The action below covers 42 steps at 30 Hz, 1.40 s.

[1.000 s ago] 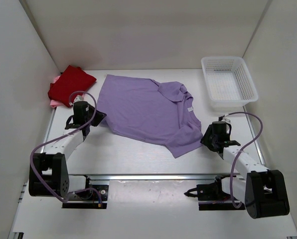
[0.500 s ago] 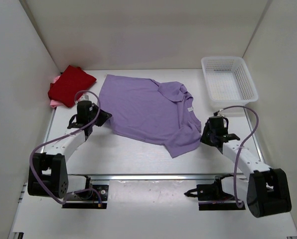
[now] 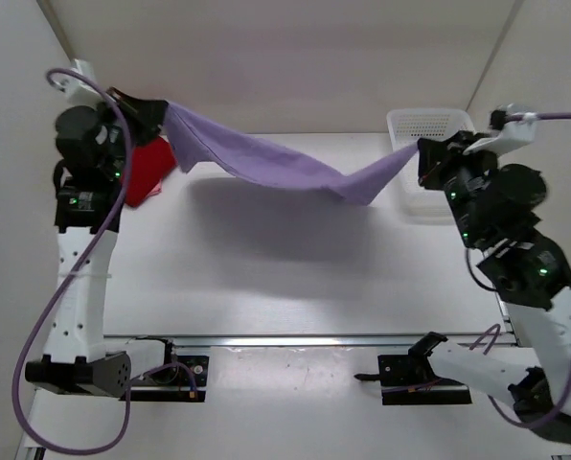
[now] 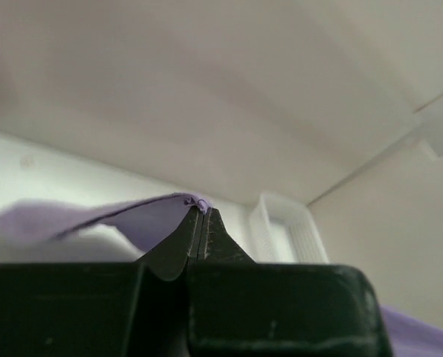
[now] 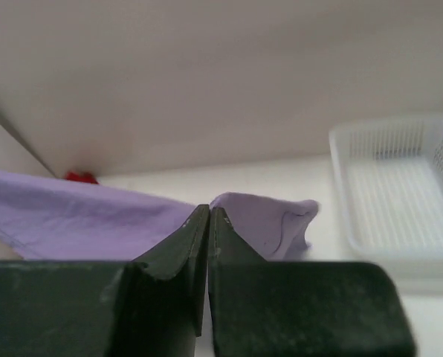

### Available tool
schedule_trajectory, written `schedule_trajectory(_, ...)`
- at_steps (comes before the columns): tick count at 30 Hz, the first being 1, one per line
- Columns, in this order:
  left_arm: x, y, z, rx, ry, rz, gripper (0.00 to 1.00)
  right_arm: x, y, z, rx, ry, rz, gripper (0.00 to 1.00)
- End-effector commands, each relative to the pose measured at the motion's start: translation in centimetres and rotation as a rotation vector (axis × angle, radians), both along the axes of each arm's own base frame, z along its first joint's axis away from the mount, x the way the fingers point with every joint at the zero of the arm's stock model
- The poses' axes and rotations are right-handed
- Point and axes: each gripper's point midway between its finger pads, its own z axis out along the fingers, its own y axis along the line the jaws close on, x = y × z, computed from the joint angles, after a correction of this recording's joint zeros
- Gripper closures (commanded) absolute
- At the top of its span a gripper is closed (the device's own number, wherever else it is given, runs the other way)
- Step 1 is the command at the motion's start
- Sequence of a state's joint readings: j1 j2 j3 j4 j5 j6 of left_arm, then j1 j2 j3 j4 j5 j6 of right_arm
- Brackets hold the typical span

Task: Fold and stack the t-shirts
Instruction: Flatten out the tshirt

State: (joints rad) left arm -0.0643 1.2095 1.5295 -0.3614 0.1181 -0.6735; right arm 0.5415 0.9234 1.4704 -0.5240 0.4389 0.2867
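The lavender purple t-shirt [image 3: 276, 165] hangs stretched in the air between both raised arms, sagging in the middle above the table. My left gripper [image 3: 163, 108] is shut on its left end, high at the back left; the cloth [image 4: 95, 219] leaves the pinched tips [image 4: 201, 211]. My right gripper [image 3: 422, 153] is shut on the right end, near the basket; purple cloth [image 5: 80, 216] spreads either side of its tips [image 5: 209, 210]. The dark red t-shirt [image 3: 147, 168] lies at the back left, mostly hidden by the left arm. The pink one is almost hidden.
A white mesh basket [image 3: 429, 125] stands at the back right, partly behind the right arm, also seen as the white basket [image 5: 400, 178] in the right wrist view. White walls enclose the table on three sides. The shirt's shadow falls on the table [image 3: 285, 278].
Both arms have risen from the table and lifted the lavender shirt off it, stretching it between them. The right gripper closed on the shirt's edge before the lift.
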Motion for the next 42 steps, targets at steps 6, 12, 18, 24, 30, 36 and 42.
schedule_trajectory(6, -2.8, 3.0, 7.3, 0.080, -0.103, 0.125, 1.00, -6.5, 0.1, 15.6, -0.168, -0.397, -0.270, 1.00)
schedule_trajectory(12, 3.3, 2.7, -1.7, 0.061, 0.098, 0.101, 1.00, 9.9, -0.9, 10.1, -0.223, -0.123, -0.054, 1.00)
schedule_trajectory(18, 8.1, 4.1, -12.7, 0.106, 0.319, 0.153, 1.00, 20.4, -0.9, -3.9, -0.178, 0.112, 0.081, 1.00)
schedule_trajectory(24, 14.6, 2.3, -11.2, 0.059, 0.326, 0.087, 1.00, 27.8, -1.4, -0.4, -0.211, 0.077, 0.048, 1.00)
schedule_trajectory(30, 14.9, 2.3, -0.9, -0.002, 0.115, 0.063, 1.00, 23.7, -3.9, 11.0, -0.134, -0.229, 0.005, 1.00)
schedule_trajectory(36, 12.5, 7.2, 4.8, -0.002, -0.012, 0.170, 1.00, 18.6, -5.9, 16.0, -0.092, -0.337, -0.003, 1.00)
schedule_trajectory(42, 11.0, 9.6, 3.7, 0.020, 0.006, 0.224, 1.00, 18.0, -6.4, 10.9, -0.155, -0.173, -0.076, 1.00)
